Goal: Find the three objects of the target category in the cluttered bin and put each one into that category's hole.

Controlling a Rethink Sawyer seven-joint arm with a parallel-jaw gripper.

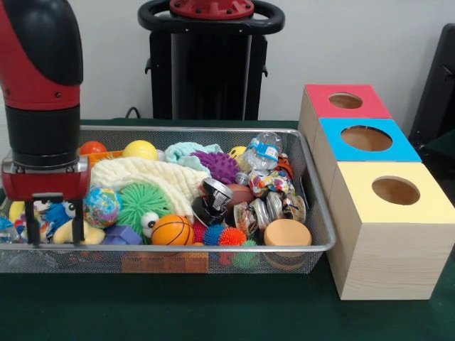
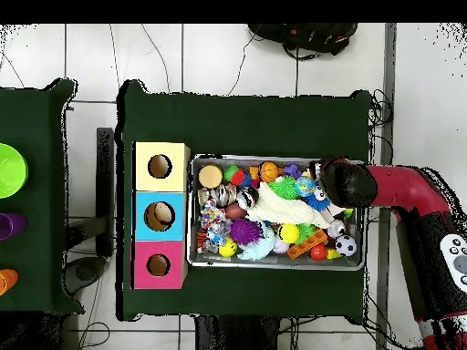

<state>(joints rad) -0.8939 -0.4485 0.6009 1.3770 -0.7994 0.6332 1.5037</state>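
The silver wire-mesh bin (image 1: 321,240) is full of toys; it also shows in the overhead view (image 2: 274,266). A knotted, multicoloured rope toy (image 1: 271,182) lies at its right end near the boxes, and shows from above too (image 2: 212,217). Other rope toys are not clear to see. The yellow-faced box's hole (image 1: 395,190) is nearest the camera, and also shows from above (image 2: 160,166). My gripper (image 1: 52,238) is open, low over the bin's left end, straddling a blue and white toy (image 1: 54,212). From above the arm's wrist (image 2: 345,182) hides it.
The blue-faced box (image 1: 366,138) and red-faced box (image 1: 345,100) stand behind the yellow one. In the bin are clear jars (image 1: 264,209), a green spiky ball (image 1: 138,202), a purple one (image 1: 219,165), a small basketball (image 1: 172,229) and a cream cloth (image 1: 153,177).
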